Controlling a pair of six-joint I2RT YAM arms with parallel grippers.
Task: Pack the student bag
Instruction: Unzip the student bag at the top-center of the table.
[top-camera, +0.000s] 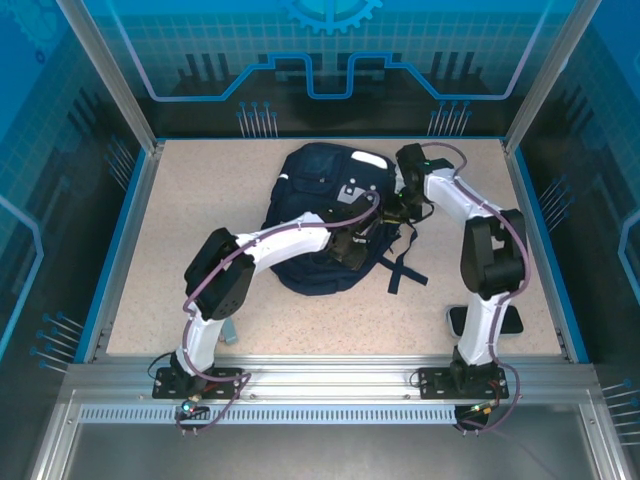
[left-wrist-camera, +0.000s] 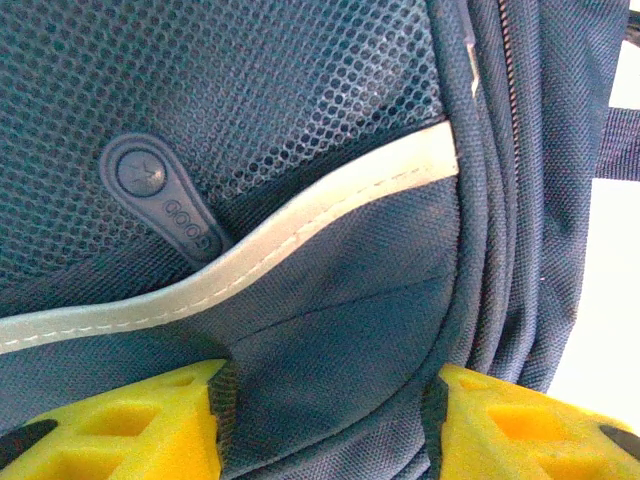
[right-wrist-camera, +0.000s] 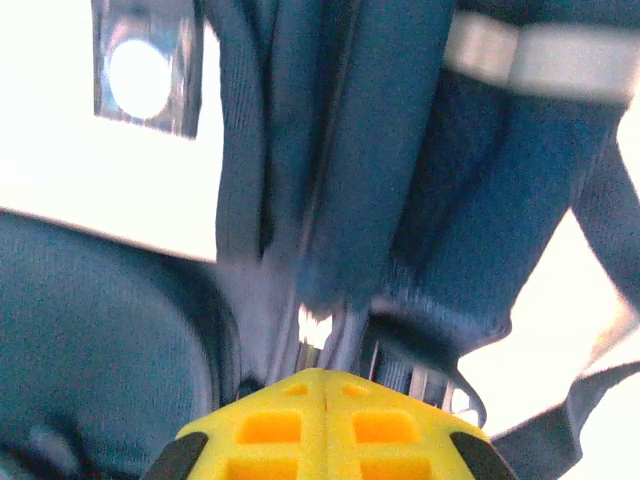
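The top view looks down on the whole table (top-camera: 200, 230). Both wrist views sit close against the bag (left-wrist-camera: 350, 330), which all three share.

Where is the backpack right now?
Top view: the student bag lies mid-table toward the far edge, the left gripper and right gripper at its right side.

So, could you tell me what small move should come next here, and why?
Probably the right hand should pull gently along the bag: it is shut at what looks like a zip, while the open left hand sits against the bag, placed to steady it.
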